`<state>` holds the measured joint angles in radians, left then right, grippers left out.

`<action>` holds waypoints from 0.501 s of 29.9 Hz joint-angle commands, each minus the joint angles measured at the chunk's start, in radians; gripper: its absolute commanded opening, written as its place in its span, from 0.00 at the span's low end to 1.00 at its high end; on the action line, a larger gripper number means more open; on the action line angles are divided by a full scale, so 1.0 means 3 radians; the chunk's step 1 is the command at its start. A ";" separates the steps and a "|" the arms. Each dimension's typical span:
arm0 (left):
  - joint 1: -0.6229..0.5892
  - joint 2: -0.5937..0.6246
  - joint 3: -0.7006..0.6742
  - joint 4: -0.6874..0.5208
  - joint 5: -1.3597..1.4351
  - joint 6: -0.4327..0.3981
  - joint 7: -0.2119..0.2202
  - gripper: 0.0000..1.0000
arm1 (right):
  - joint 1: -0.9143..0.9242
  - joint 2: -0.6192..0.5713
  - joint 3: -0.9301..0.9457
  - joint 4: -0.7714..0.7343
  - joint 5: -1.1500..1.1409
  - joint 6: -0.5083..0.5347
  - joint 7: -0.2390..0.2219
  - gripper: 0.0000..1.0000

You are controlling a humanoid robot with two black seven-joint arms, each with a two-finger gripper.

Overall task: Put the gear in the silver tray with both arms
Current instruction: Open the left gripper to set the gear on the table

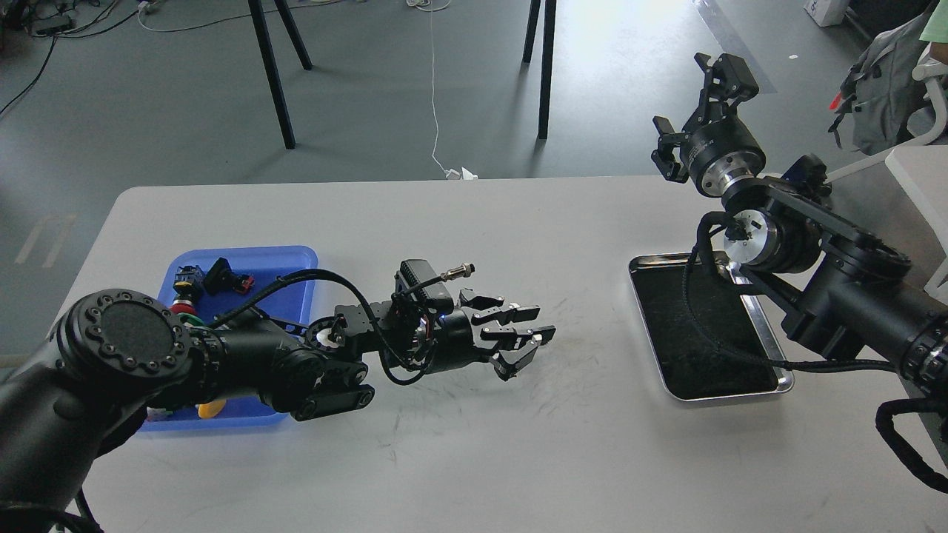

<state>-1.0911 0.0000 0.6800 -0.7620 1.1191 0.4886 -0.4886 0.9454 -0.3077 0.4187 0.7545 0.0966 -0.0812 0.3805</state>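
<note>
My left gripper reaches over the middle of the table, right of the blue tray. Its fingers are partly open, and a small pale piece at the tips looks like the gear, though it is too small to make out well. The silver tray lies at the right with a dark, empty inner surface. My right gripper is raised above the table's far edge, beyond the silver tray. Its fingers are spread wide and hold nothing.
A blue plastic tray at the left holds several small parts, partly hidden by my left arm. My right arm's cable hangs over the silver tray. Dark stand legs are on the floor beyond the table. A white surface is at the far right.
</note>
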 commanded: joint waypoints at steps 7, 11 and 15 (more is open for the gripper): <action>-0.0029 0.0000 -0.0103 0.0045 -0.0314 -0.0232 0.0000 0.48 | 0.0004 0.0008 0.0000 0.0001 0.0000 0.0000 0.0000 0.99; -0.0055 0.0025 -0.0155 0.0106 -0.0442 -0.0345 0.0000 0.54 | 0.0004 0.0018 0.0000 0.0001 0.0000 -0.0005 0.0000 0.99; -0.0121 0.0189 -0.0399 0.0198 -0.0891 -0.0718 0.0000 0.76 | 0.0004 0.0028 0.0000 0.0001 0.0000 0.0005 0.0005 0.99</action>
<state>-1.1111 0.0266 0.6124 -0.7170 0.9457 0.3442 -0.4886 0.9461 -0.3003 0.4187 0.7548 0.0966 -0.0838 0.3805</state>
